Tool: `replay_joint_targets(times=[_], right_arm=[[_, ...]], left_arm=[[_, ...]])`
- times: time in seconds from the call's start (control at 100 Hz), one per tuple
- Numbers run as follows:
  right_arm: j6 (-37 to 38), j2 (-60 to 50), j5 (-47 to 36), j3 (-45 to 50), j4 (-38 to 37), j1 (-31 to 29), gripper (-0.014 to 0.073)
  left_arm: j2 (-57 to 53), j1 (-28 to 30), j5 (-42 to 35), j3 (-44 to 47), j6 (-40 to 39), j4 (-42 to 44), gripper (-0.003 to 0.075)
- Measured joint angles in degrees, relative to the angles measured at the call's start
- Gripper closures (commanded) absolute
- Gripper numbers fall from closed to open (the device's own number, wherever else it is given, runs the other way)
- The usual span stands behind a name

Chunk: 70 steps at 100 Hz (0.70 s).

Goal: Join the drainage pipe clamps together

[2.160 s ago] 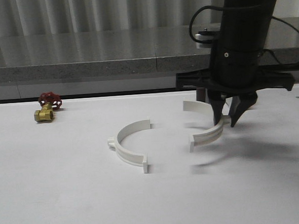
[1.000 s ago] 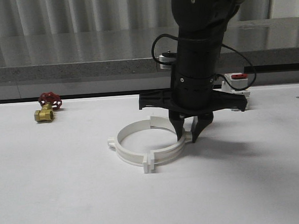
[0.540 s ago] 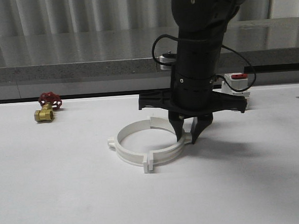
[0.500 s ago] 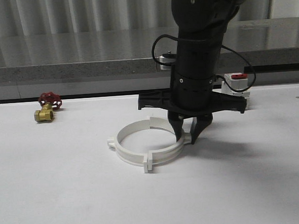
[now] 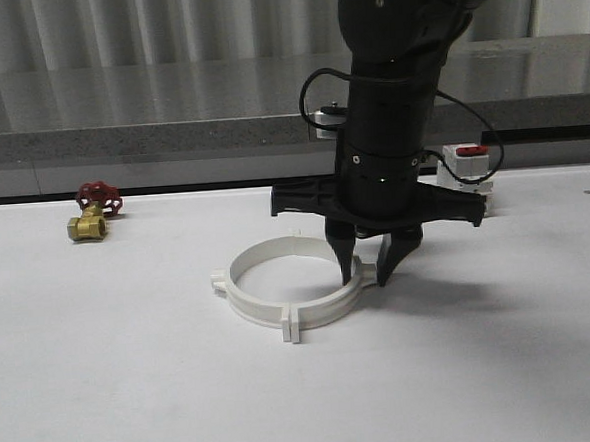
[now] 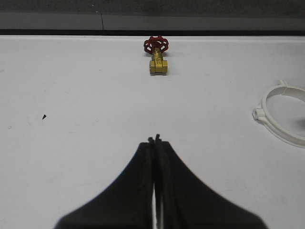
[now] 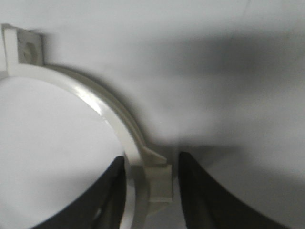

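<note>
The two white drainage pipe clamps lie joined as one flat ring on the white table, end tabs meeting at front and back. My right gripper points straight down over the ring's right side, open. One finger is inside the ring, the other outside. In the right wrist view the clamp's arc and its side lug sit between the right gripper's jaws with a gap on each side. My left gripper is shut on nothing, over bare table, the ring's edge off to its side.
A brass valve with a red handwheel lies at the table's far left. A white switch with a red top sits behind the right arm. A grey ledge runs along the table's back edge.
The right gripper carried the right half-ring leftward against the left half, forming one ring. Its jaws have now spread off the clamp. The left arm has not moved.
</note>
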Motion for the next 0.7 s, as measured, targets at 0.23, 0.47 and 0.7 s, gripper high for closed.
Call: replay_joint_targets(times=[0.23, 0.47, 0.7], right_arm=[[0.00, 0.00, -0.36, -0.33, 0.41, 0.00, 0.0101], [-2.15, -0.59, 0.43, -2.20, 0.41, 0.00, 0.0104], [-8.97, -6.87, 1.17, -2.26, 0.56, -0.98, 0.0104]], left_arm=[[0.00, 0.00, 0.00, 0.00, 0.00, 0.00, 0.0740], [0.00, 0.00, 0.00, 0.00, 0.00, 0.00, 0.0740], [0.00, 0.00, 0.00, 0.00, 0.00, 0.00, 0.0740]])
